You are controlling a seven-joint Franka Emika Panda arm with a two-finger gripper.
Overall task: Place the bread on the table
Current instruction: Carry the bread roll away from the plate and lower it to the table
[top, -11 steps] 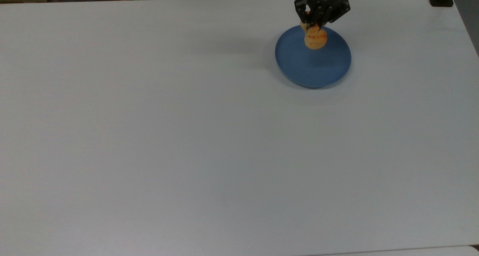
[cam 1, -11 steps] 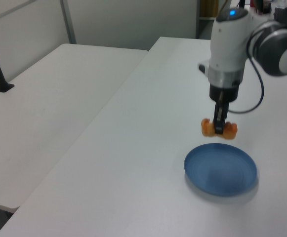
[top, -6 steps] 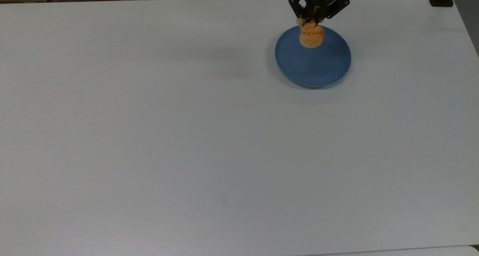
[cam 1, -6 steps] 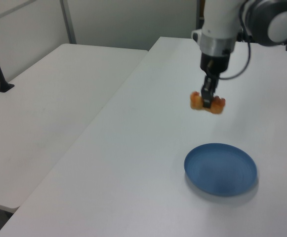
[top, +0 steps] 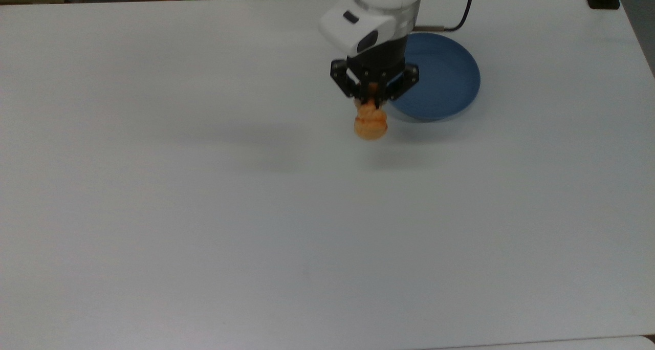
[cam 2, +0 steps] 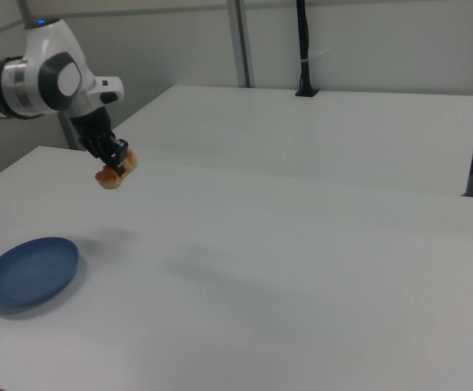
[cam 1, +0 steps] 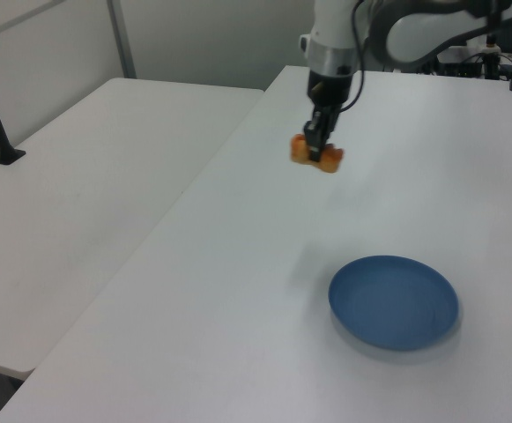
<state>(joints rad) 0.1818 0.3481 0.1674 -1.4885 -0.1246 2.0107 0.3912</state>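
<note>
My pincer: my gripper (top: 374,100) is closed on the bread (top: 370,125), the fingers pinching it near its middle, as the left view shows with a lump of crust sticking out on either side.

Where the bread is: held in the air, clear of the blue plate (top: 445,79). In the top view it hangs just off the plate's rim, on the top view's left and slightly below.

Height: the left view puts the bread (cam 1: 316,155) well above the table (cam 1: 238,291), and far up the frame from the blue plate (cam 1: 394,301). The right view agrees, with the bread (cam 2: 112,173) high up and to one side of the blue plate (cam 2: 29,270).

The relation that matters: the bread sits straight under my gripper (cam 1: 318,150), its long axis lying level and crosswise to my fingers. Below it is bare table (top: 256,212), not plate, and I judge the coming move is more sideways travel away from the plate before I let go.

What the views add: the top view gives me the offset from the plate but hides the height; the left view and right view give the height, and the soft shadow on the table in the right view, just beside the plate, hints where the bread would land.

Risk, as I judge it: releasing from this height, the roll could bounce or roll back toward the plate.
</note>
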